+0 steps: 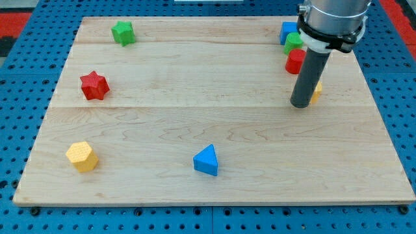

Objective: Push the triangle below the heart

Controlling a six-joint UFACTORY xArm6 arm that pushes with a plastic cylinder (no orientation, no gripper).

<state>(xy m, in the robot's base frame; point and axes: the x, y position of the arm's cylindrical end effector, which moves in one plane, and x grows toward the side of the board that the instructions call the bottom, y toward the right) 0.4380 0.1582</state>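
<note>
My tip (pixel 301 104) at bench (pixel 195 117) right, touching yellow block (pixel 316 92), possibly heart; no hand fitted. Blue triangle (pixel 207 160) well apart, bottom centre, path unobstructed.

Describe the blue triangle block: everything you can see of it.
The blue triangle is a small solid prism, matte blue, with a lighter top face and darker sides. It lies flat on the wooden board near the view's bottom centre, apex toward the view's top. Nothing touches it; my tip stands far off at upper right.
</note>
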